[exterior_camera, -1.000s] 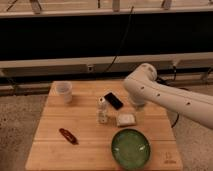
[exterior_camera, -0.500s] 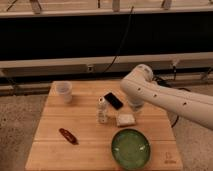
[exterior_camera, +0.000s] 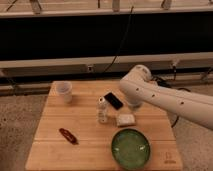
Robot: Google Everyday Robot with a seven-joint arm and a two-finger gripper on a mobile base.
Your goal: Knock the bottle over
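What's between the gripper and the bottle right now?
A small black object. In the camera view the gripper is just right of the bottle, near its cap. The black object lies on the wooden table between them.

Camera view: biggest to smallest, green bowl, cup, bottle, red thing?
green bowl
cup and bottle: look close, so unsure
red thing: smallest
The claw is right of the bottle, under the arm.
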